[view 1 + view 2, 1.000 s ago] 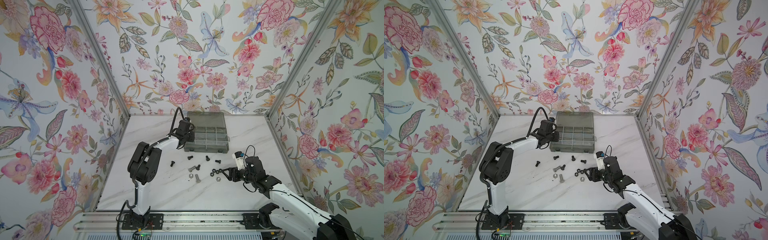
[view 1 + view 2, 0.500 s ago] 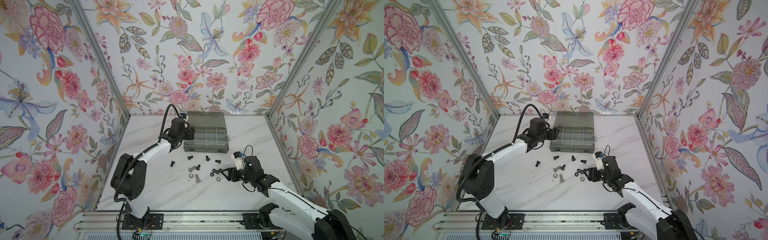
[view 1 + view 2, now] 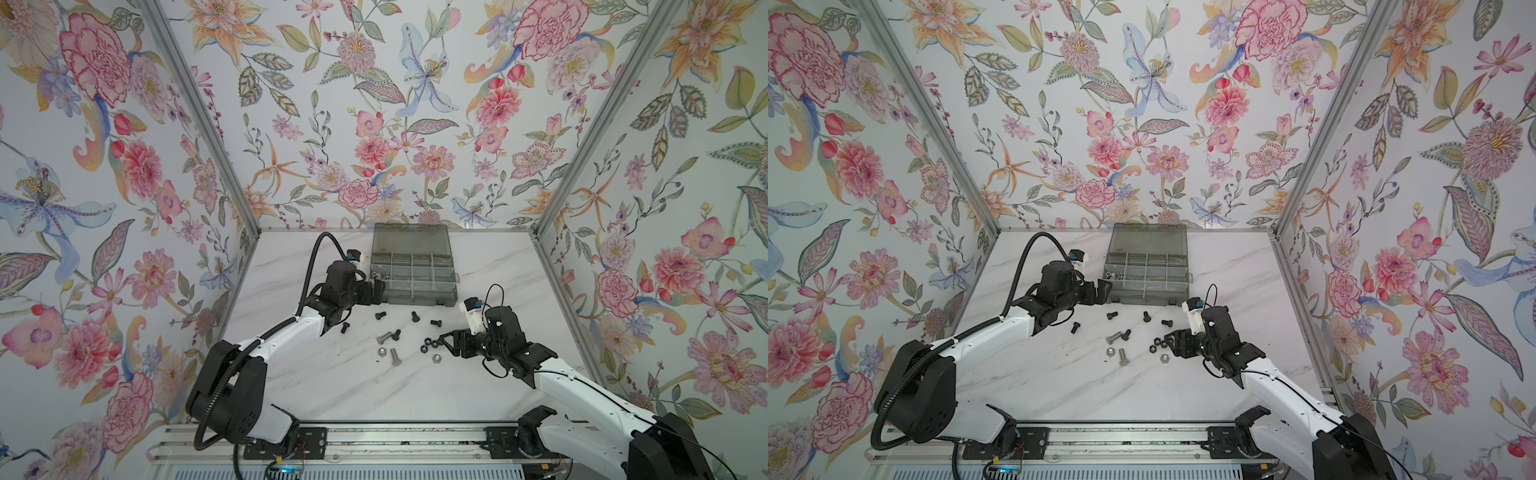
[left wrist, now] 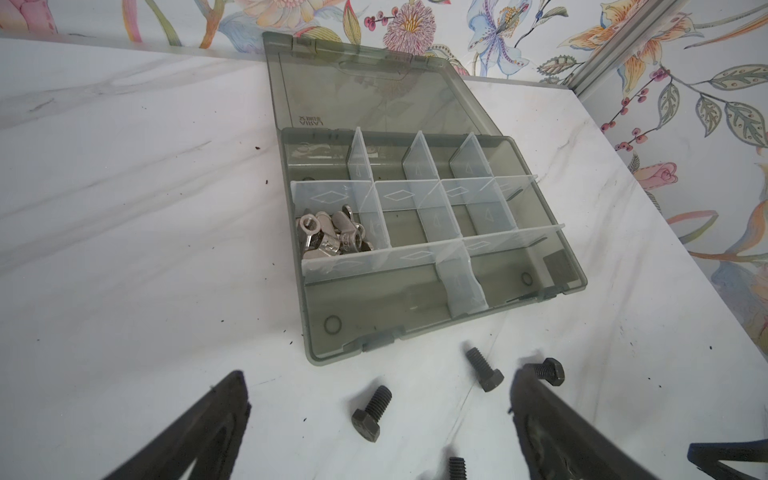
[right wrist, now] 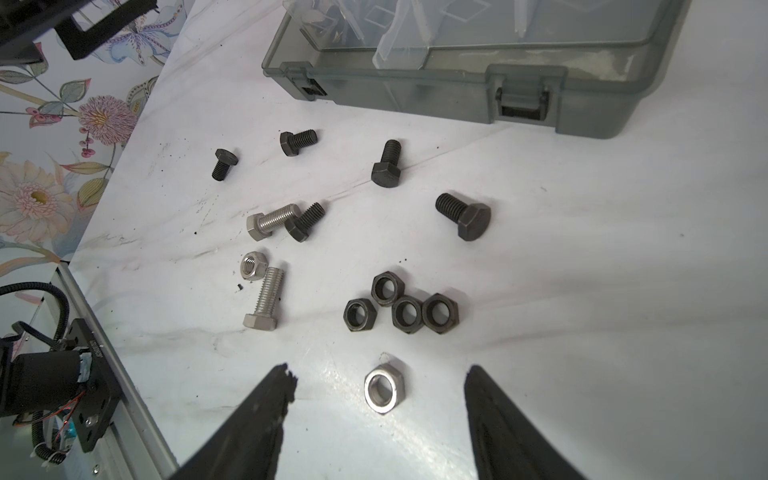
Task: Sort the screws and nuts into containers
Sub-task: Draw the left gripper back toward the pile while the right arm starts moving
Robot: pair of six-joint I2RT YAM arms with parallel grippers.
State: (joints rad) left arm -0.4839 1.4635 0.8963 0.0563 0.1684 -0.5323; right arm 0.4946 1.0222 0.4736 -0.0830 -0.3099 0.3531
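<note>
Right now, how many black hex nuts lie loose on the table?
4, clustered on the table beside a silver nut: black nut, another, another, another. None seem hidden.

Smoky-grey translucent plastic organizer box (image 4: 374,95), clear dividers (image 4: 436,218). Silver wing nuts (image 4: 328,237). Black hex bolts (image 5: 386,164), black hex nuts (image 5: 407,328), silver hex bolts (image 5: 266,299). White, grey-veined marble tabletop (image 3: 332,386). Pink, orange and blue floral wallpaper (image 3: 374,104).
</note>
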